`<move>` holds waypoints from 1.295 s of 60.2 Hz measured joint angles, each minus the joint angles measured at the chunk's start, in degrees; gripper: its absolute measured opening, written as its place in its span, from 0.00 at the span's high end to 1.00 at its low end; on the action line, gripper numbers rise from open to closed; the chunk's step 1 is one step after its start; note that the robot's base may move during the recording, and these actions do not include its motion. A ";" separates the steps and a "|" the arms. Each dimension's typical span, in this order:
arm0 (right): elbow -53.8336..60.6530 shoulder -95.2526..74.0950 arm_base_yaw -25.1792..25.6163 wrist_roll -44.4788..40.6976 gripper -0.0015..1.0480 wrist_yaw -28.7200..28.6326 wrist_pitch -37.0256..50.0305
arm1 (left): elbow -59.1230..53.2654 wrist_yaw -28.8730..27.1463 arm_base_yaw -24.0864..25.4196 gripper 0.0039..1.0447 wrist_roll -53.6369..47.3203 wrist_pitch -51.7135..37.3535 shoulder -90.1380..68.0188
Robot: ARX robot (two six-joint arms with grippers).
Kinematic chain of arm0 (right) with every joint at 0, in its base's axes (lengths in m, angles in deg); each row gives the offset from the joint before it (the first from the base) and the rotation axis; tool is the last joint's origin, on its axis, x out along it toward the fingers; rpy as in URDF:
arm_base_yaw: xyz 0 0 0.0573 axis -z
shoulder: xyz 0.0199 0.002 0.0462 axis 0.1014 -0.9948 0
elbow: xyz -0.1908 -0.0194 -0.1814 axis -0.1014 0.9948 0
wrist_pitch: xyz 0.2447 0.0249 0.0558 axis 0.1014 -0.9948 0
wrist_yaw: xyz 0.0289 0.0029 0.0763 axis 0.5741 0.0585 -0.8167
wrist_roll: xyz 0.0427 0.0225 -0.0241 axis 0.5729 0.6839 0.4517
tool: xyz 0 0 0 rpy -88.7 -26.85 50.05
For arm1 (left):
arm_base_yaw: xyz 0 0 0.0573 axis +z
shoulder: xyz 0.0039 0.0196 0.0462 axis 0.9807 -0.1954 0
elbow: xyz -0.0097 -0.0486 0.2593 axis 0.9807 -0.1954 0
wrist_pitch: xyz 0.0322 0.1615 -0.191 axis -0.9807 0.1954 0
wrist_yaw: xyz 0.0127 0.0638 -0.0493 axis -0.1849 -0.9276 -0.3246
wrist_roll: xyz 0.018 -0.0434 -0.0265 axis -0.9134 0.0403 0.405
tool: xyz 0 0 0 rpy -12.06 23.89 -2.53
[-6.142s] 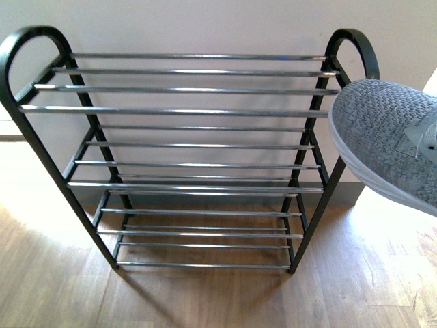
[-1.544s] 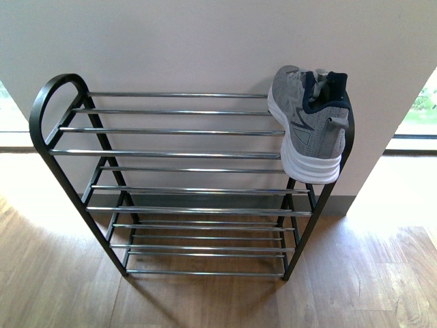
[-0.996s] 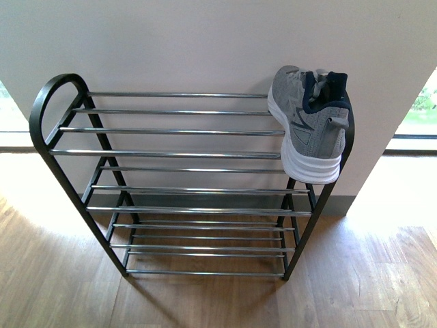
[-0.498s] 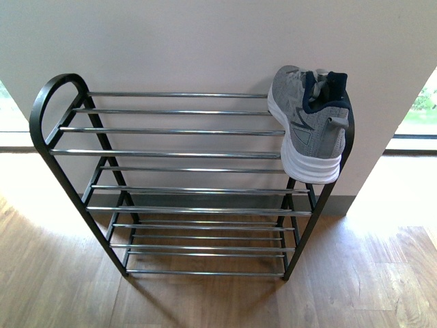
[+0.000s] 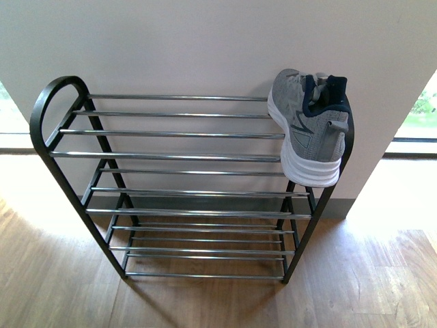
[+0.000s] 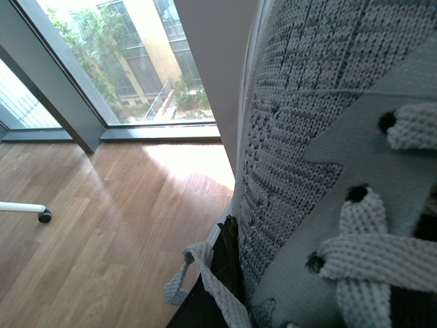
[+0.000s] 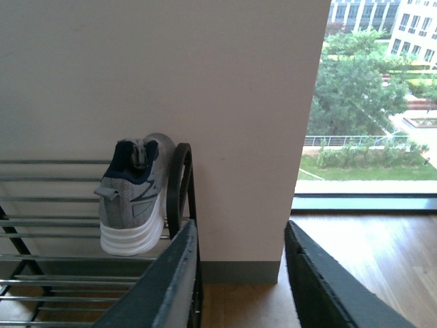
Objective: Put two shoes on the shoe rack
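Sneaker point(image 5: 307, 123) on the top tier of the shoe rack point(image 5: 171, 156), at its right end, heel overhanging the near rod. Second sneaker point(image 6: 321, 137) fills the left wrist view; the left end effector grasps it. Right end effector point(image 7: 242, 236) released, empty.

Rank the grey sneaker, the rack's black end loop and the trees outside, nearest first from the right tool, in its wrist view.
From the right tool:
1. black end loop, at the rack's near end.
2. grey sneaker, just behind that loop on the top tier.
3. trees, far off beyond the window.
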 joint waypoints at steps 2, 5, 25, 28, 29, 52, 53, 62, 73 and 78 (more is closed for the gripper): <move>0.00 0.00 0.00 0.00 0.53 -0.15 0.00 | 0.00 -0.07 0.00 0.98 0.02 0.00 0.02; 0.00 0.02 0.00 0.00 0.46 -0.17 0.00 | 0.00 -0.42 0.00 0.98 0.02 0.00 0.02; 0.00 0.09 0.00 0.00 0.09 0.33 -0.07 | 1.81 6.80 -0.52 0.98 8.41 -10.19 -6.64; 0.00 0.07 0.00 0.00 0.09 0.17 -0.09 | 5.60 8.76 -0.26 0.98 15.67 -9.38 -12.02; 0.00 0.07 0.00 0.02 0.09 0.17 -0.09 | 6.45 9.11 -0.13 0.98 17.14 -9.38 -13.31; 0.00 0.07 -0.02 0.00 0.09 0.11 -0.09 | 46.80 23.98 5.46 0.98 43.69 1.05 -67.14; 0.00 0.07 -0.02 0.00 0.09 0.13 -0.09 | 48.35 24.30 5.46 0.98 43.82 1.75 -69.16; 0.00 0.07 -0.02 0.00 0.09 0.11 -0.09 | 56.54 26.10 5.33 0.98 42.45 5.33 -79.49; 0.00 0.07 0.00 0.00 0.09 0.11 -0.09 | 64.72 26.32 5.35 0.98 39.01 9.11 -88.17; 0.00 0.07 -0.02 0.00 0.09 0.11 -0.09 | 68.65 26.86 5.86 0.98 37.92 10.71 -91.45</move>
